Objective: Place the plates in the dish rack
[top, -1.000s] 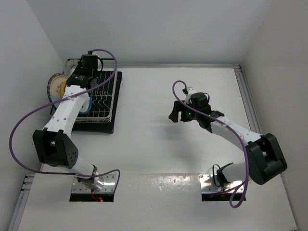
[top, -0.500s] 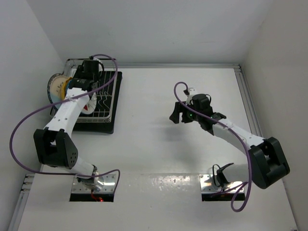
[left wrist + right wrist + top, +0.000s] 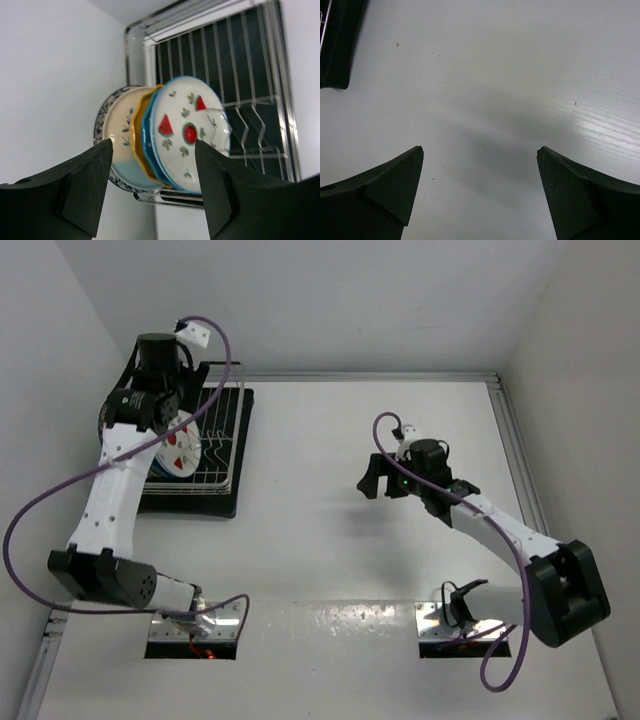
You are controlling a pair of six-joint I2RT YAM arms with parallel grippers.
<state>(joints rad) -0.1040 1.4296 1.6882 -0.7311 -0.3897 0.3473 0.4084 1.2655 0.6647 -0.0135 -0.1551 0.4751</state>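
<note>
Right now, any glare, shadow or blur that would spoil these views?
Top external: sharp, evenly lit, glare on the table near its front edge. Left wrist: plates read clearly; the left gripper is a dark, soft silhouette. Right wrist: soft shadow on the table beneath the right gripper, sheen at right.

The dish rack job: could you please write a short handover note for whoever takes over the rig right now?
Left end effector: open, empty, pointed at the racked plates and clear of them.
Right end effector: open, empty, over the table.
Plates: standing on edge together at one end of the dish rack: white fruit plate, blue plate, yellow plate, cream and light-blue plate, and a blue-floral rim behind it, probably the fifth.
Done: no plate shows on the table; loading looks complete.
Left: confirm five plates, then pull both arms back.
</note>
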